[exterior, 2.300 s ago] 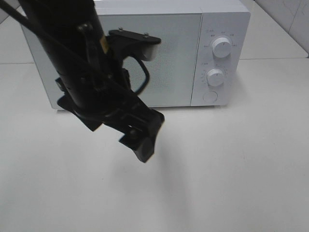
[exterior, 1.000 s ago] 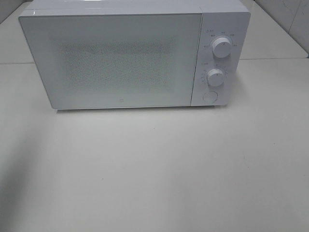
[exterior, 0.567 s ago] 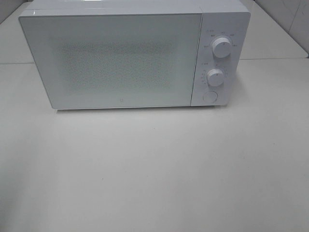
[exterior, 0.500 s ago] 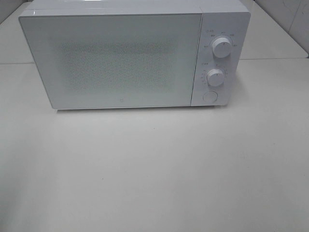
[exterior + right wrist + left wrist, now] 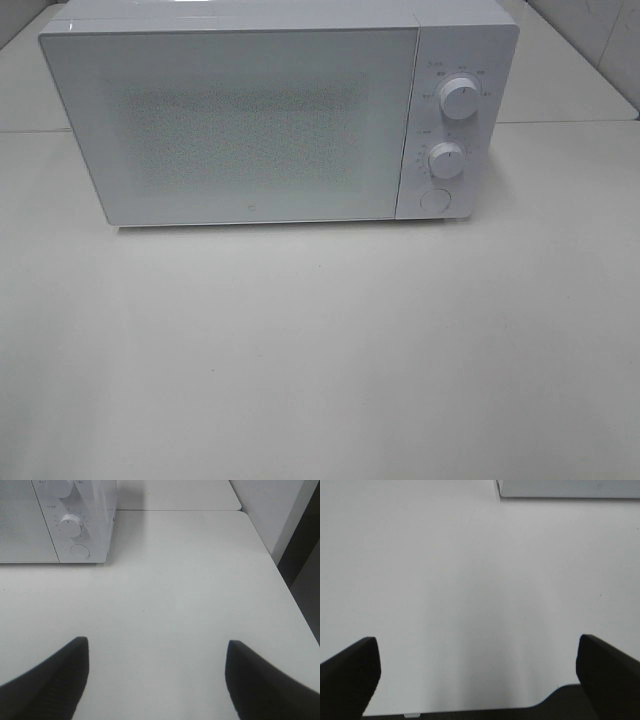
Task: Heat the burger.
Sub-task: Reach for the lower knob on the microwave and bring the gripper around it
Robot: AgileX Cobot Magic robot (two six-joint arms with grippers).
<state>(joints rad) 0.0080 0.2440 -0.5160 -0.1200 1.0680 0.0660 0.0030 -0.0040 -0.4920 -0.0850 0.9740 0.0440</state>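
— What's nearest?
— The left gripper, its jaws spread wide above the table, gripping nothing. The right gripper hangs toward the table's right edge, jaws apart and holding nothing either.
— And farther back?
— A white microwave toward the far edge, door shut, with two knobs and a round button on its right panel.
— The burger?
— It shows in no view; I cannot tell where it is.
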